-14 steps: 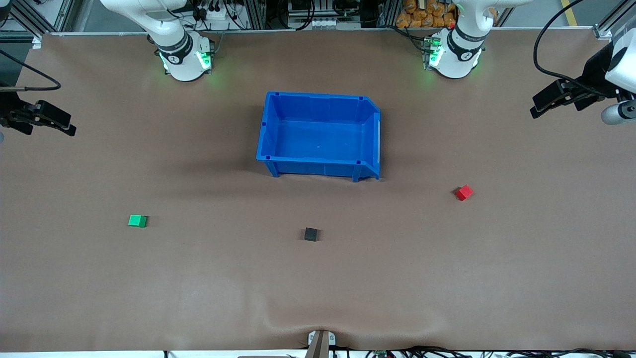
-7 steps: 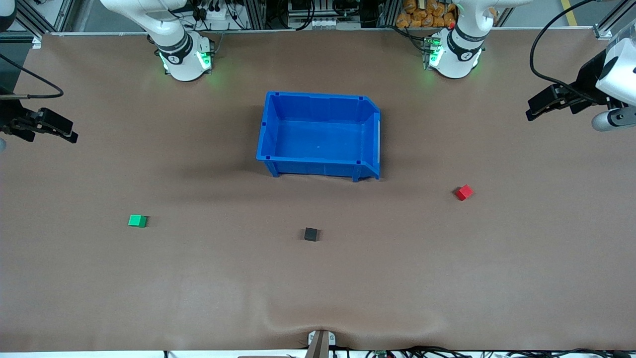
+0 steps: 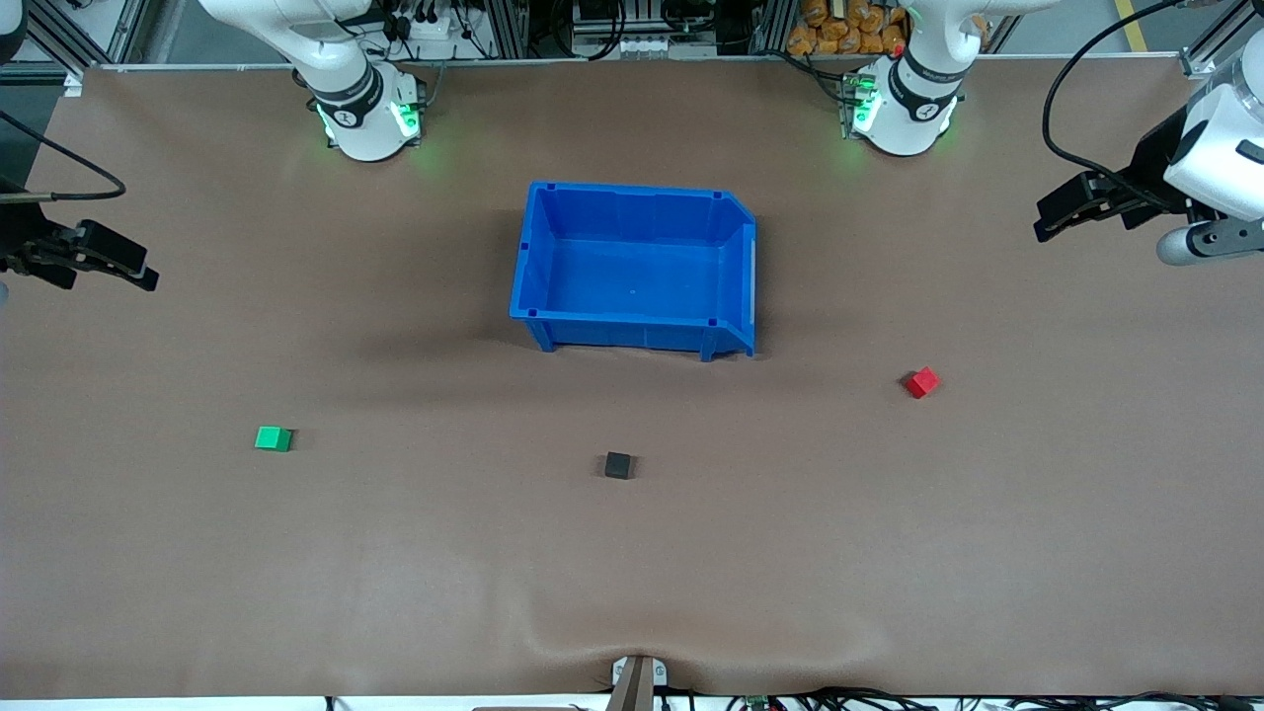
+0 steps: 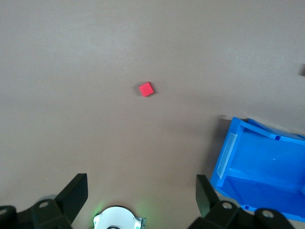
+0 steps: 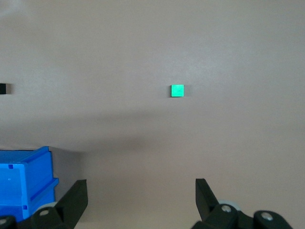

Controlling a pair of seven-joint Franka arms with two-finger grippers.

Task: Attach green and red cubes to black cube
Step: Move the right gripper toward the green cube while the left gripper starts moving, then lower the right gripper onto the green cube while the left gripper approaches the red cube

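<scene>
— Both arms have crept inward since the earlier frames; what about the cubes?

— Unmoved. Left tool (image 3: 1049,219) hangs at the upper right of the front frame, right tool (image 3: 138,272) at mid-left, each spread wide and empty (the wrist views show it).

— Which cube for which?

— Red cube (image 3: 921,382) lies lower and inward from the left tool, green cube (image 3: 273,438) likewise from the right. Black cube (image 3: 618,465) sits on the bench (image 3: 632,573) at centre, below the blue bin (image 3: 533,296).

— Long axis?

— None; red sits turned cornerwise, green square-on.
</scene>
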